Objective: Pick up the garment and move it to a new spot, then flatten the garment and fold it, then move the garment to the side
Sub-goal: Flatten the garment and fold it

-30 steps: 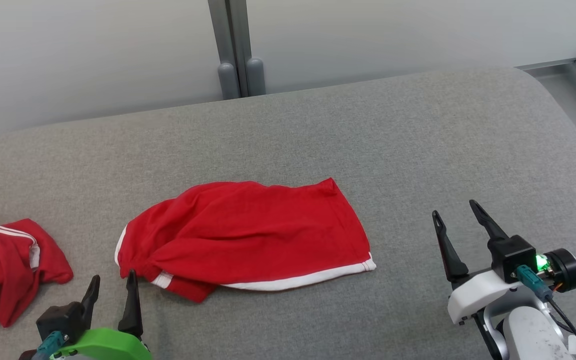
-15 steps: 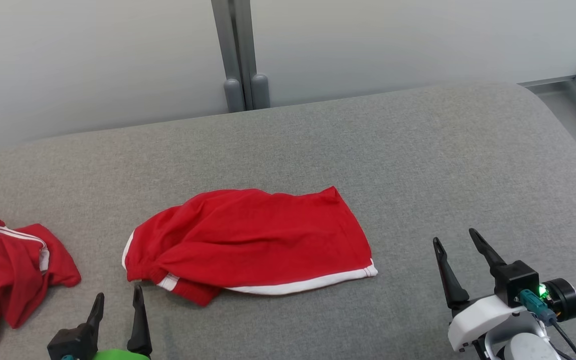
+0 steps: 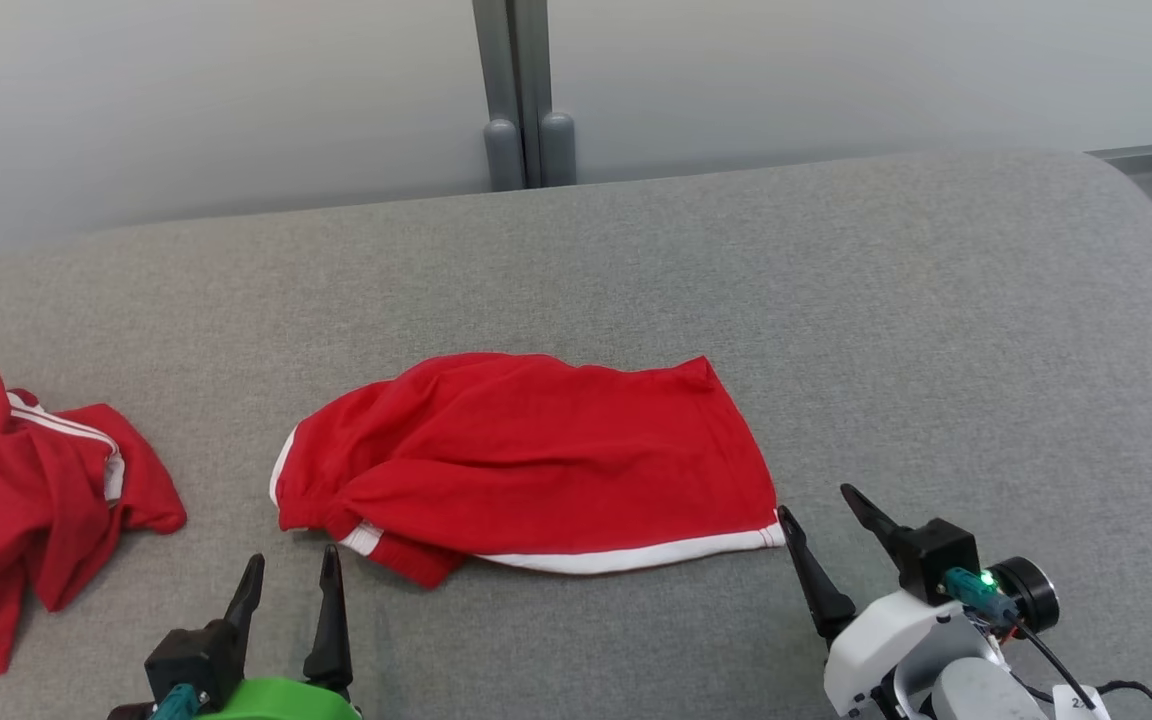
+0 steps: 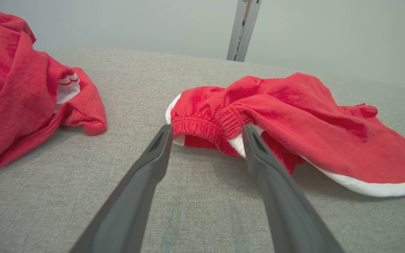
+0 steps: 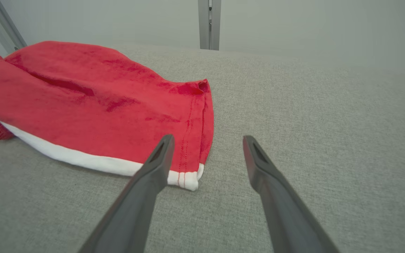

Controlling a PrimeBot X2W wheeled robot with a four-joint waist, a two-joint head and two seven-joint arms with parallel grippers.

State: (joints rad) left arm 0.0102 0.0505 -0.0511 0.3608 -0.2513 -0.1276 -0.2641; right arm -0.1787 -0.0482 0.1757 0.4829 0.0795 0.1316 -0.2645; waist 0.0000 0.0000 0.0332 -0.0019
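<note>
The garment (image 3: 536, 460) is a pair of red shorts with white trim, lying rumpled in the middle of the grey padded surface (image 3: 936, 300). My left gripper (image 3: 293, 557) is open just in front of its elastic waistband end, not touching. In the left wrist view the garment (image 4: 311, 133) lies beyond the spread left gripper (image 4: 206, 127). My right gripper (image 3: 816, 502) is open at the garment's near right corner. In the right wrist view the right gripper (image 5: 208, 137) has its left finger over the white hem corner of the garment (image 5: 100, 102).
A second red garment (image 3: 26, 510) with white stripes lies crumpled at the left edge, also seen in the left wrist view as a red heap (image 4: 23, 80). A grey post (image 3: 526, 100) stands behind the surface against the pale wall. Bare grey surface stretches to the right.
The head camera has shifted, so the whole picture moved. My right gripper has come left to the garment's right hem corner. The left gripper stays by the waistband end.
</note>
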